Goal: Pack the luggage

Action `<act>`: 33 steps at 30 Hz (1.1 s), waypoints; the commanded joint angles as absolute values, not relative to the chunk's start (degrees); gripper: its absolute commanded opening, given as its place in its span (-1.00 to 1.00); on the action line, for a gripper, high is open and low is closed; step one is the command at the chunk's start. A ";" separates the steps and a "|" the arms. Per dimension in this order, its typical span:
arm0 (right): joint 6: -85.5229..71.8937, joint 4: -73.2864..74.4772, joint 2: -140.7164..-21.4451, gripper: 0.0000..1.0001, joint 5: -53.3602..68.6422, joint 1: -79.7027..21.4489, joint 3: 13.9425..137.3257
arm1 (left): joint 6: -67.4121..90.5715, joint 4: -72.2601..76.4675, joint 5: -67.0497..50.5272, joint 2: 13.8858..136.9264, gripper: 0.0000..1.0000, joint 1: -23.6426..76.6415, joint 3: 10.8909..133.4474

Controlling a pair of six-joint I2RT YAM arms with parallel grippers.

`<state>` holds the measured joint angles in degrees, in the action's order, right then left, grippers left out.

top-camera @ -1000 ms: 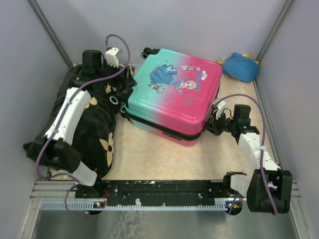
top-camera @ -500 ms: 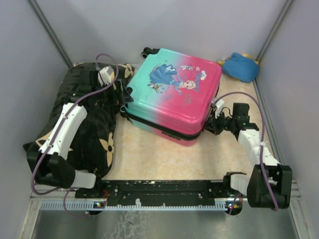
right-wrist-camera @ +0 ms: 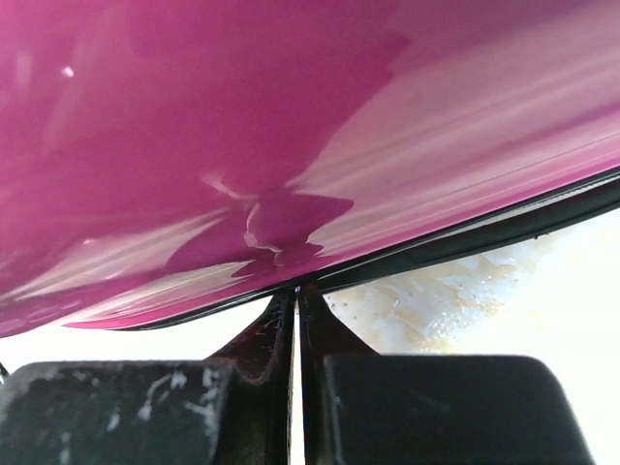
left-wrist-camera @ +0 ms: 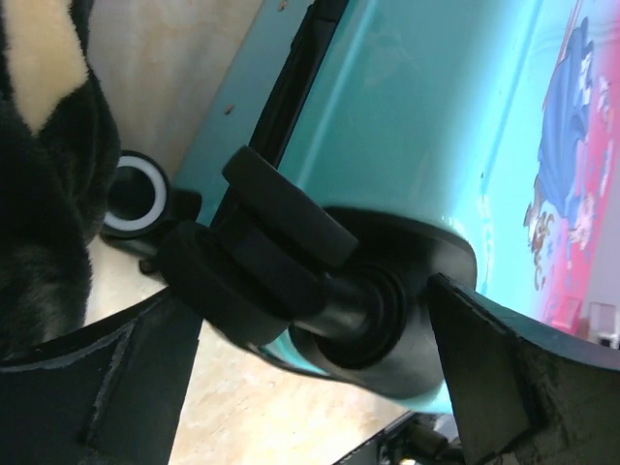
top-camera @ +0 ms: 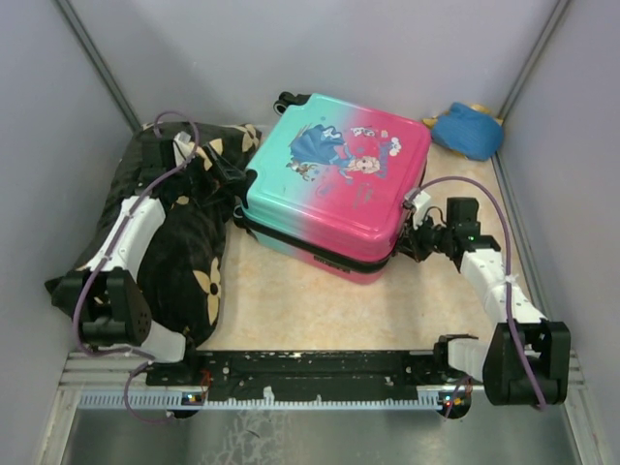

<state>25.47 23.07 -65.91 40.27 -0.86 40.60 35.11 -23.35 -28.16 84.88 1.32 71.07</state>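
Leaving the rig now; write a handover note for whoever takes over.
Left tool: open, straddling a black corner wheel of the pink-to-teal hard-shell suitcase.
Right tool: shut, tips at its pink edge by the black seam.
Suitcase: closed, flat on the table; contents unseen.
Black flower-patterned blanket: outside, left of it.
Done: nothing visibly packed.
Left: likely open the case, pack the blanket.

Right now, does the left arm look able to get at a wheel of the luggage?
Probably yes. The left arm's fingers stand open on both sides of the black wheel at the teal corner of the luggage, with nothing between. The blanket lies beside them, not in the way.
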 commanded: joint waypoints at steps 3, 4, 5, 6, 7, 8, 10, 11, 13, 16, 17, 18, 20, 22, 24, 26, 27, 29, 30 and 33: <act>26.05 19.50 -66.37 -1.00 39.98 -4.42 44.91 | 45.14 -10.42 -32.07 87.65 0.98 0.36 68.16; 26.10 19.76 -66.42 -1.00 39.60 -4.67 45.10 | 45.65 -9.44 -32.62 88.01 0.90 0.11 67.66; 26.10 19.88 -66.37 -1.00 39.22 -4.81 45.31 | 46.60 -8.12 -33.54 88.33 0.78 0.01 67.02; 26.10 19.89 -66.38 -1.00 38.94 -4.91 45.42 | 47.36 -7.15 -33.86 88.64 0.71 -0.05 66.77; 26.06 19.93 -66.41 -1.00 38.60 -5.00 45.56 | 48.46 -6.44 -34.06 88.98 0.66 -0.04 66.44; 25.91 19.88 -66.37 -1.00 38.27 -5.07 45.64 | 49.20 -5.63 -34.22 89.36 0.62 0.00 66.30; 25.61 19.87 -66.35 -1.00 37.79 -5.31 45.77 | 50.66 -3.90 -34.35 89.91 0.56 -0.12 65.76; 25.51 20.01 -66.30 -1.00 37.38 -5.48 45.79 | 51.18 -3.06 -34.44 90.16 0.51 -0.29 65.60; 25.48 19.93 -65.98 -1.00 36.67 -6.00 45.76 | 51.97 -1.90 -34.29 90.55 0.41 -0.56 65.21; 25.10 19.50 -65.66 -1.00 35.53 -6.20 45.81 | 51.57 -0.21 -34.64 90.66 0.09 -1.11 64.53; 24.91 19.16 -65.47 -1.00 34.87 -6.19 45.73 | 50.92 0.31 -35.12 90.69 -0.08 -1.33 64.29; 24.80 18.70 -65.35 -1.00 34.02 -6.23 45.56 | 49.67 0.58 -35.43 90.77 -0.24 -1.59 64.18; 24.69 17.35 -64.83 -1.00 32.14 -6.23 45.17 | 47.04 0.84 -36.66 91.07 -0.56 -2.17 64.16; 25.57 16.14 -64.30 -1.00 29.84 -6.11 44.80 | 43.02 0.08 -38.10 91.82 -0.86 -2.66 65.03; 26.76 15.13 -64.09 -1.00 28.84 -5.27 44.57 | 37.83 -3.81 -38.63 93.12 -1.00 -2.78 67.92; 27.84 14.59 -64.43 -1.00 28.71 -3.74 44.84 | 33.01 -7.91 -38.92 94.61 -1.00 -2.73 70.47; 28.39 14.15 -64.74 -1.00 28.81 -2.73 44.97 | 31.02 -9.68 -38.77 95.32 -1.00 -2.72 71.61; 29.12 12.66 -65.98 -1.00 29.13 -0.37 45.43 | 27.16 -12.81 -38.55 96.62 -1.00 -2.72 73.41; 29.56 11.83 -66.94 -1.00 29.64 0.79 45.89 | 25.50 -14.17 -38.00 97.16 -1.00 -2.72 74.30; 30.18 8.98 -70.53 -1.00 30.57 3.41 48.31 | 22.00 -16.25 -37.31 98.63 -1.00 -2.65 75.85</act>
<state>27.31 23.07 -67.07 33.47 -0.64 42.54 37.04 -13.72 -41.76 95.64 -2.74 73.06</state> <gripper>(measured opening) 0.005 0.693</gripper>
